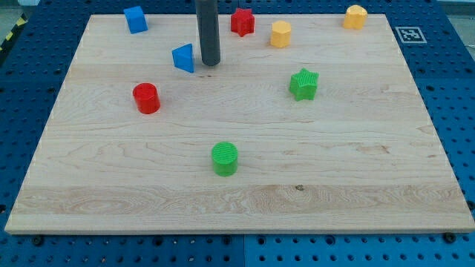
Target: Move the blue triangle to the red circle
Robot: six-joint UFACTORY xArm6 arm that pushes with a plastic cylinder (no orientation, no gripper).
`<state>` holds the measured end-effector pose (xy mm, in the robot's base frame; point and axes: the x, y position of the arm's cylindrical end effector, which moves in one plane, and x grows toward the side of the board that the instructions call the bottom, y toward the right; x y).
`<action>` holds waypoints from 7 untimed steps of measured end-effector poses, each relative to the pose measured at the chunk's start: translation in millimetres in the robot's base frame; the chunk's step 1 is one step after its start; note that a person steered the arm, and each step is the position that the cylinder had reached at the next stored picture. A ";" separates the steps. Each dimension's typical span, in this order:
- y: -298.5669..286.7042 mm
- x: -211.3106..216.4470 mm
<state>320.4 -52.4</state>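
The blue triangle (183, 58) lies on the wooden board (237, 200) at the upper left of the view. The red circle (146, 98) sits below and to the left of it, a short gap away. My tip (211, 63) stands on the board just to the right of the blue triangle, very close to its right edge, with the dark rod rising straight up out of the view's top.
A blue block (135, 19) sits at the top left, a red star (242, 21) and a yellow block (280, 34) at the top middle, another yellow block (355, 16) at the top right. A green star (303, 84) and a green circle (224, 159) lie lower down.
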 end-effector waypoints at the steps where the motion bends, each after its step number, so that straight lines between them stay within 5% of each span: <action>1: -15.0 -8.8; 4: -83.0 -4.4; 7: -86.9 48.8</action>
